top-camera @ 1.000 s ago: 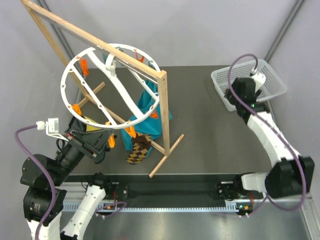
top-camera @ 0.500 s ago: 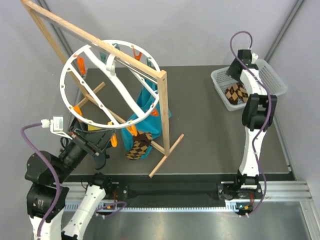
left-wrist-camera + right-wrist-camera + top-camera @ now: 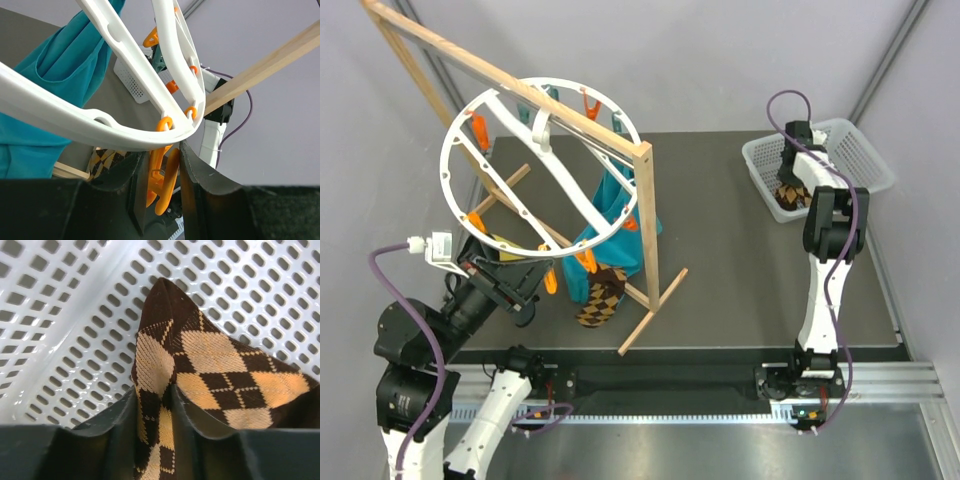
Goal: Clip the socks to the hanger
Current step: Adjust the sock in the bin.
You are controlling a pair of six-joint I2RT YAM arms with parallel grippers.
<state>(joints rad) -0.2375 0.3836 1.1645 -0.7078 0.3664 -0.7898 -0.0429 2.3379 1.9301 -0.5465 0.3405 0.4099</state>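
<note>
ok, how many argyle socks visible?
2. One brown argyle fabric sock hangs under the white round plastic hanger; the other lies in the white mesh basket, pinched by the right end effector. Others may be hidden.

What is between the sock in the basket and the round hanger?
The wooden frame's post stands between the sock, pinched by the right gripper in the basket, and the hanger. A teal cloth hangs there too. The left gripper holds an orange clip.
</note>
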